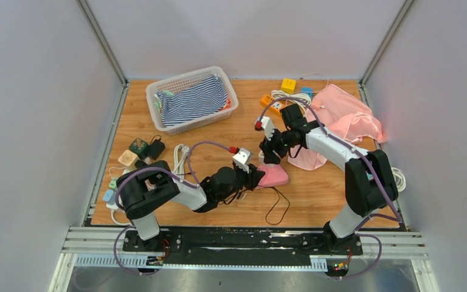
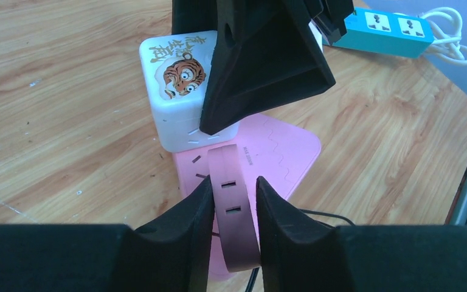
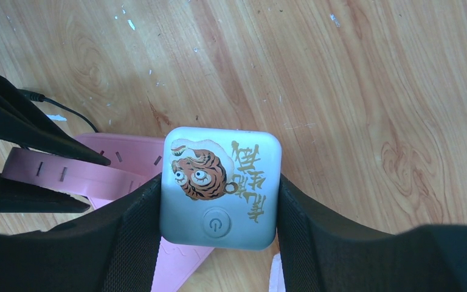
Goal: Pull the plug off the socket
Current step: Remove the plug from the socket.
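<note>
**Plug gripped, left fingers closing on socket; handling assessment before separation**

Location. The plug, a white cube with a tiger print and a round button on its face, sits squarely between the right fingers. They are closed on its two opposite side walls. It stands seated on the pink socket, which lies flat on the table just beyond the left fingers.

Left side. The left fingers are closing around a raised slotted rib of the socket, with a gap still visible on one side. Judged not yet to be a holding grip.

Handling, as judged.
- Plug: rigid moulded shell, probably light. Its glossy faces and rounded corners could slip under a sideways load. The present hold on the flat side walls, clear of the button, appears the soundest one.
- Socket: thin and light, so it is likely to lift with the plug unless restrained. The rib between the left fingers is narrow, so twisting should be avoided.
- Pins: not visible. A straight pull away from the socket face is advisable, since tilting could bind or bend them.
</note>
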You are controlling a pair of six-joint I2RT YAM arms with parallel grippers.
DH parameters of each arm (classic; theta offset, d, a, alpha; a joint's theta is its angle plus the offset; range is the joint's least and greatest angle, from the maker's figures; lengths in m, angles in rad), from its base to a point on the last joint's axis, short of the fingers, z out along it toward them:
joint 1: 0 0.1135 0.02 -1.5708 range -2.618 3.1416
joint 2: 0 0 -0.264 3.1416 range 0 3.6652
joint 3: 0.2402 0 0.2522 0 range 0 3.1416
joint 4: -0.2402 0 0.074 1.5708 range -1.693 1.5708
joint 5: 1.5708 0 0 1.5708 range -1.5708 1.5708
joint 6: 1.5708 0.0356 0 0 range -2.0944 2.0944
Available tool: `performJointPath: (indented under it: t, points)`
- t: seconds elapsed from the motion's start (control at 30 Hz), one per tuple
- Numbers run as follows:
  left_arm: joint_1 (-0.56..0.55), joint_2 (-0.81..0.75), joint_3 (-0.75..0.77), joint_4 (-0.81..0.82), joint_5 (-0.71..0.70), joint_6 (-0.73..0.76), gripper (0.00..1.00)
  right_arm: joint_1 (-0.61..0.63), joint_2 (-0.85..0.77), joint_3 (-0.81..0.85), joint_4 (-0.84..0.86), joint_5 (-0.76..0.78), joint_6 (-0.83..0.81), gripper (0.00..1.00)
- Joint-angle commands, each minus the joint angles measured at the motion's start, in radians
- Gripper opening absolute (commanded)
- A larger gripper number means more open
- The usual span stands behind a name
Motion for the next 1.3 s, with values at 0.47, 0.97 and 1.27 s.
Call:
performJointPath:
  t: [0.47, 0.97, 1.27]
  points:
    - [-0.088, 0.023, 0.104, -0.168, -0.151, 0.192, 0.00, -0.011, 0.022, -0.029, -0.086, -0.019, -0.010, 0.00]
    - [-0.081, 0.041, 0.133, -0.237, -0.105, 0.102, 0.00, -0.011, 0.021, -0.027, -0.090, -0.013, -0.013, 0.00]
    - [-0.140, 0.072, 0.187, -0.290, -0.174, 0.254, 0.00, -0.011, 0.024, -0.026, -0.090, -0.013, -0.013, 0.00]
